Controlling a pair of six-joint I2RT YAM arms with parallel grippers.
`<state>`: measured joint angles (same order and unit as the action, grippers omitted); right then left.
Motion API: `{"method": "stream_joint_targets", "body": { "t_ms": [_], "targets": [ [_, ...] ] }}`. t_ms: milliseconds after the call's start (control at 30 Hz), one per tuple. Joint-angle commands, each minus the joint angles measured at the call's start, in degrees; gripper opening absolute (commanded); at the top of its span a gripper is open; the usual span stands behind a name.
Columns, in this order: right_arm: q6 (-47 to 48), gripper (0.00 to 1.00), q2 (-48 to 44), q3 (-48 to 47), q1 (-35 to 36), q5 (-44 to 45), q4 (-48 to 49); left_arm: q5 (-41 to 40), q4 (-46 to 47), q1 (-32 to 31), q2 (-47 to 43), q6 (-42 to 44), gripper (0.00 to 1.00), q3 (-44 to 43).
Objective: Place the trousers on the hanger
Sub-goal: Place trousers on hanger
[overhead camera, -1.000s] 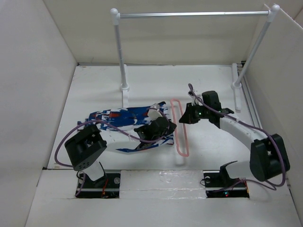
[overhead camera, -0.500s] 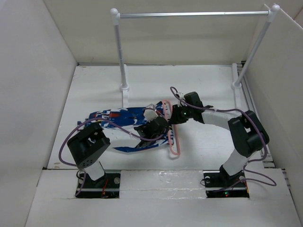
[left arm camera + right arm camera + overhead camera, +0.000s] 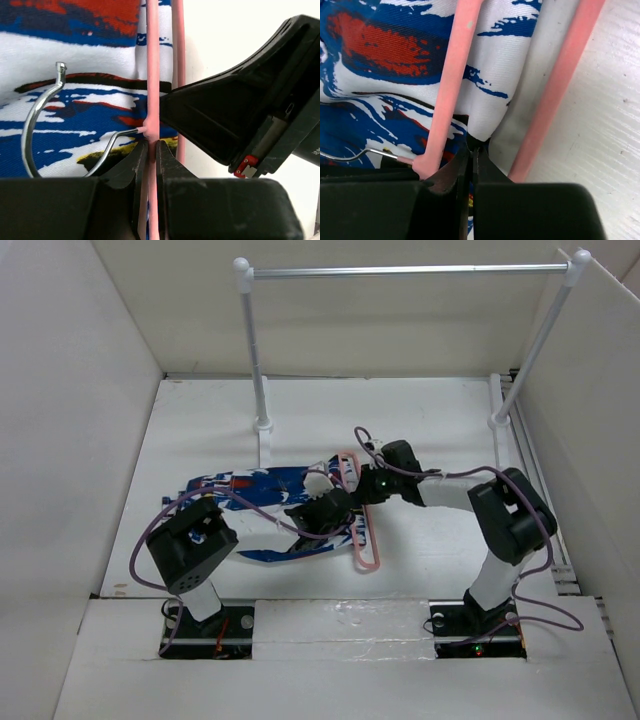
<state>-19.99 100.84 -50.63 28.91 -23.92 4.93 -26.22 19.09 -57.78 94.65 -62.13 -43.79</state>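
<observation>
On table, left: trousers [image 3: 250, 485] lie flat, partly under hanger [image 3: 368, 558].
Left gripper [image 3: 150, 152]: jaws closed on hanger bar, at its middle.
Right gripper [image 3: 469, 155]: jaws pressed together beside bar; if they pinch cloth, cannot tell.
Advice: hold bar steady, feed cloth through slowly.

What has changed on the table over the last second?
The right hand swung left to the edge of the trousers, and the pink hanger moved left with it, tilting onto the fabric. The left hand, already clamping the hanger, lowered it onto the trousers.
</observation>
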Motion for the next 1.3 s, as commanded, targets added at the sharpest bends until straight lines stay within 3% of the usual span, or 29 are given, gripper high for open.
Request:
{"method": "stream_joint_targets", "body": {
  "t_ms": [0, 200, 533, 700, 833, 933, 967, 1133, 1267],
  "targets": [
    [-3.0, 0.00, -1.9, 3.0, -0.4, -4.5, 5.5, -2.3, -3.0, 1.3, 0.0, 3.2, 0.00, -1.0],
    [1.0, 0.00, -16.4, 3.0, -12.2, -8.0, -3.2, -3.0, -5.7, 2.7, -3.5, 8.2, 0.00, -0.3],
    [8.0, 0.00, -25.7, 5.2, -29.3, -15.2, -13.6, -3.1, -8.3, 3.2, -3.8, 11.2, 0.00, 1.2],
    [10.5, 0.00, -29.0, 9.4, -30.0, -17.3, -16.8, -3.0, -10.5, 5.0, -2.3, 9.7, 0.00, -0.7],
    [10.2, 0.00, -33.7, 14.6, -25.7, -18.3, -17.3, -3.4, -11.3, 3.6, 2.6, 8.5, 0.00, -6.1],
    [10.8, 0.00, -38.0, 16.7, -30.2, -16.4, -18.2, -5.2, -16.0, 3.0, 5.5, 8.2, 0.00, -11.4],
    [11.3, 0.00, -39.5, 16.6, -34.7, -17.2, -18.2, -5.5, -16.3, 3.0, 5.5, 8.4, 0.00, -11.7],
    [17.0, 0.00, -34.8, 9.4, -42.9, -20.2, -25.5, -6.1, -15.5, 3.6, 0.2, 8.9, 0.00, -5.9],
    [15.7, 0.00, -31.1, 9.5, -46.6, -21.4, -20.9, -7.1, -16.8, 3.6, -2.5, 9.8, 0.00, -3.1]
  ]
}}
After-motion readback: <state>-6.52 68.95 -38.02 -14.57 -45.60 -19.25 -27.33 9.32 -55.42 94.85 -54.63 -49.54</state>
